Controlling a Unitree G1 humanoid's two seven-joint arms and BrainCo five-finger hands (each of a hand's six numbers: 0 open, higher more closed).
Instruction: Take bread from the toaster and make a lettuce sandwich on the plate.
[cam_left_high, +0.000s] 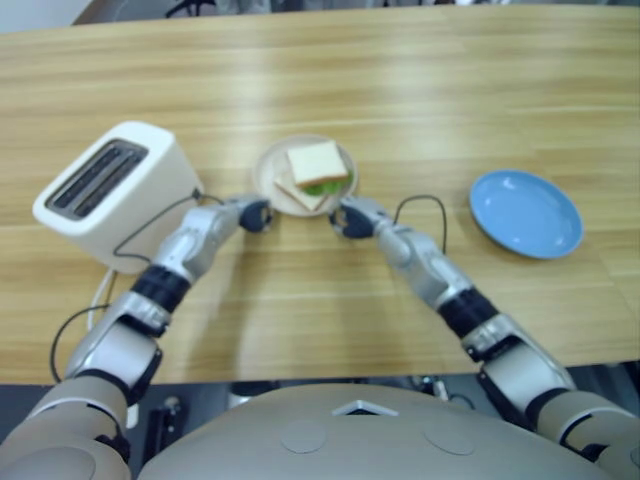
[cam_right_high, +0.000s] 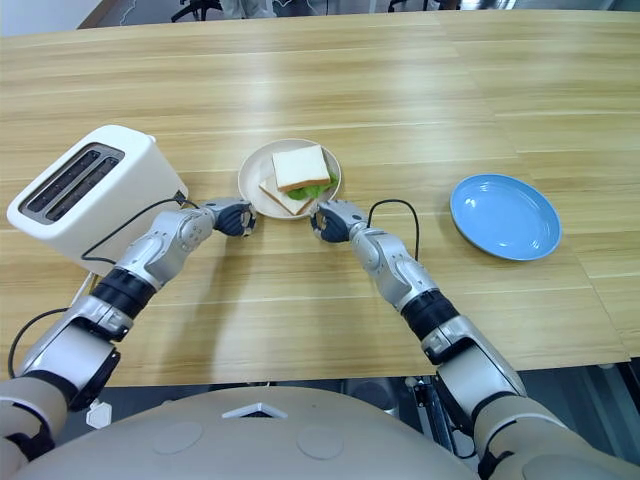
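A cream plate (cam_right_high: 252, 168) in the middle of the table carries a sandwich (cam_right_high: 300, 170): two bread slices with green lettuce (cam_right_high: 318, 189) peeking out between them, the top slice skewed. A white toaster (cam_right_high: 85, 190) stands to the left, its two slots dark. My left hand (cam_right_high: 234, 217) rests just off the plate's near-left rim, fingers curled, holding nothing. My right hand (cam_right_high: 331, 221) sits just off the plate's near-right rim, fingers also curled and empty.
A blue plate (cam_right_high: 503, 216) with nothing on it lies to the right. The toaster's cable (cam_left_high: 100, 295) trails off the table's near-left edge. The wooden table (cam_right_high: 400, 90) stretches bare behind the plates.
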